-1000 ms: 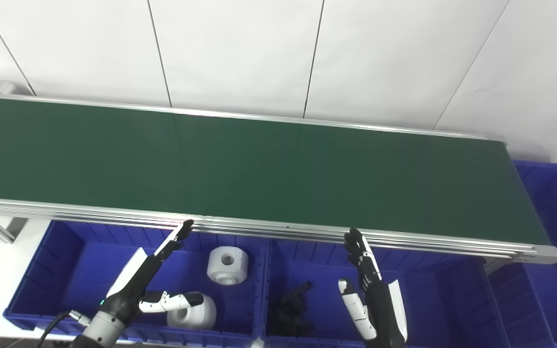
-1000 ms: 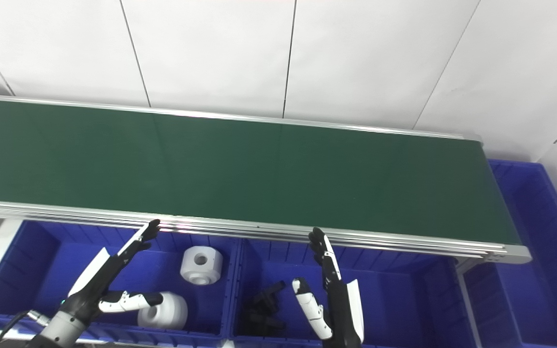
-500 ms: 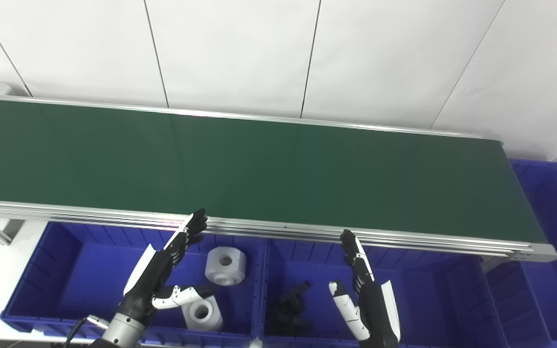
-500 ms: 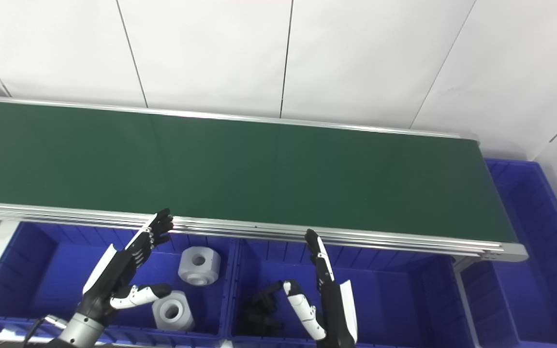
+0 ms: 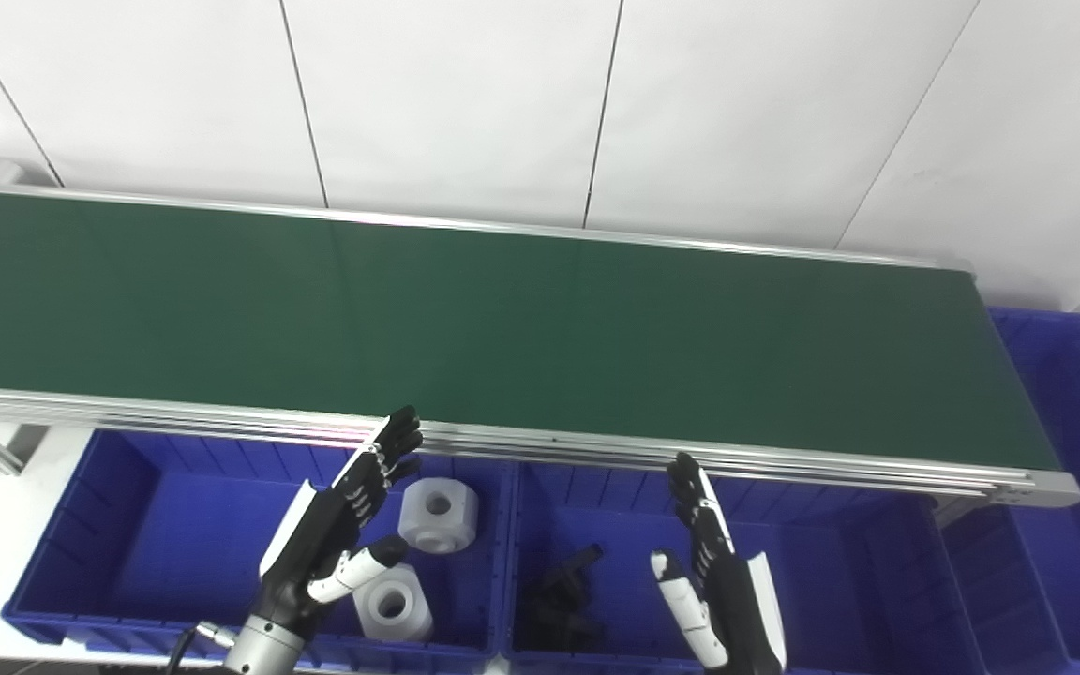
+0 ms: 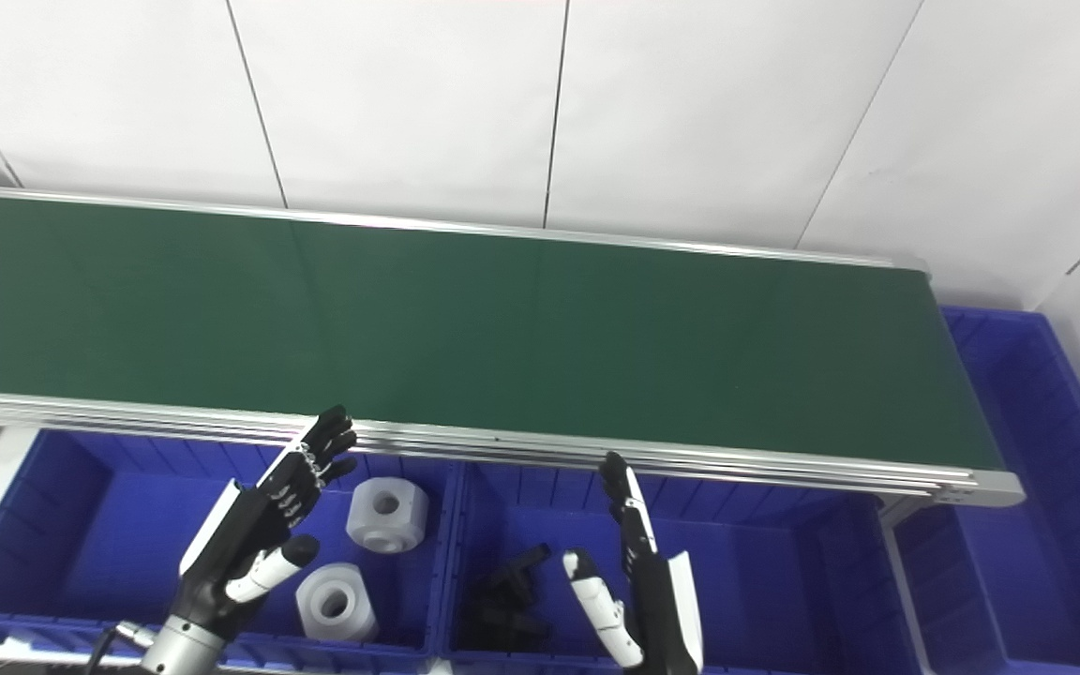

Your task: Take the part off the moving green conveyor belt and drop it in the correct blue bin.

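Two hands rise in the left eye view, both empty with fingers spread: the left hand (image 5: 334, 539) over the left blue bin (image 5: 127, 525), the right hand (image 5: 718, 581) over the middle blue bin (image 5: 831, 562). No part rides the green conveyor belt (image 5: 502, 328) — two white parts (image 5: 439, 514) lie in the left bin.

From the right eye view, black parts (image 6: 507, 600) sit in the middle bin, just left of the right hand — a third blue bin (image 6: 1046, 487) stands at the belt's right end.
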You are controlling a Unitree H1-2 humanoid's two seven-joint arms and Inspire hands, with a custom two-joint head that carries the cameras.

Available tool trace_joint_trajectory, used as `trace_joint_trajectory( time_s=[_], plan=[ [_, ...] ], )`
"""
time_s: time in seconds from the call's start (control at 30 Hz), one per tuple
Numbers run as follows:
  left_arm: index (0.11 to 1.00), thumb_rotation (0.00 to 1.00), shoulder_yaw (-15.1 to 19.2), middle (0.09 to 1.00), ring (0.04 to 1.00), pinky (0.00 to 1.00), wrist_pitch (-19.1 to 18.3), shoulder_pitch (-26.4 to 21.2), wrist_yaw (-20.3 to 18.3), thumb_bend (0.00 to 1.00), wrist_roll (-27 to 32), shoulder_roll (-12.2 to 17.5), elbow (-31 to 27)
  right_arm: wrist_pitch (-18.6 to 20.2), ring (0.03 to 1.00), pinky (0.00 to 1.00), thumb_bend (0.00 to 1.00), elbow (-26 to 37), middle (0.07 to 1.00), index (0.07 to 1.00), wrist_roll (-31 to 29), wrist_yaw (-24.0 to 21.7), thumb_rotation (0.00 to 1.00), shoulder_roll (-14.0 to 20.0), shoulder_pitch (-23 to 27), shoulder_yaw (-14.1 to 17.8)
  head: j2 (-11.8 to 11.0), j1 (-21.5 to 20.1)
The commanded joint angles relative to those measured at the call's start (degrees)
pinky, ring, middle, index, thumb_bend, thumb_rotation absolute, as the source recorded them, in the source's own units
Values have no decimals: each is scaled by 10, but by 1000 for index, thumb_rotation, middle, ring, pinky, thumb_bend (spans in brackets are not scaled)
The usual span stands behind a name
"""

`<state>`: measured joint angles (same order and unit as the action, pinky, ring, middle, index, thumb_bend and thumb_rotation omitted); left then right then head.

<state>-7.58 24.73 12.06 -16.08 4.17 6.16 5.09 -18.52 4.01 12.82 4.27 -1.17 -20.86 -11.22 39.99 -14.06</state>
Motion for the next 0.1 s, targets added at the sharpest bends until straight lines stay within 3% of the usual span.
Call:
trace_joint_trajectory(
  time_s=[0.0,0.07],
  plan=[
    [958,695,5,973,958,914,22,-1,-6,690,-5,-5,-9,-7,953,954,718,13,949,977,-4,-3,877,0,2,2,-2,-12],
    [959,690,6,975,962,925,22,0,-9,691,-3,-7,-8,-7,953,955,721,13,949,974,-9,-5,875,1,2,4,-4,-23]
  ],
)
